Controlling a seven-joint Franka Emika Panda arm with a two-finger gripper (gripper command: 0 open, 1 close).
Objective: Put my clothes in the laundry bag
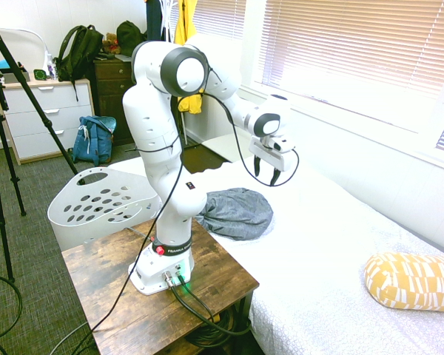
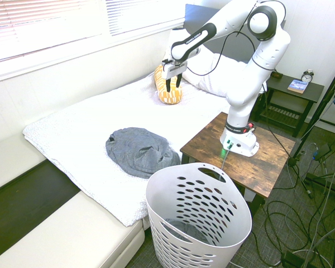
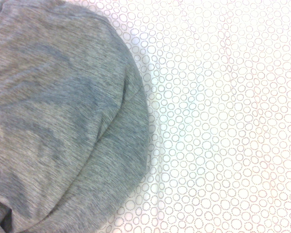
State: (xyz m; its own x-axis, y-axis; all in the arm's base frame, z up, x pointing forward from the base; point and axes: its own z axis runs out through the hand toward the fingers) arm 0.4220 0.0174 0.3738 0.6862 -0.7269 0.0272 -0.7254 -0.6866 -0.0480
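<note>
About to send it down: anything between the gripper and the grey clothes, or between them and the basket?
Nothing visible. The open gripper hangs over bare bed beside the clothes; the laundry basket stands open-topped just off the bed's edge.

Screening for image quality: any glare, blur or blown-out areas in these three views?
First exterior view: the blinds and bedsheet are overexposed, nearly blown white. Second exterior view: softer, but the window is still bright. Wrist view: sharp; the grey garment shows its weave, and the sheet's circle print washes out slightly near it.
</note>
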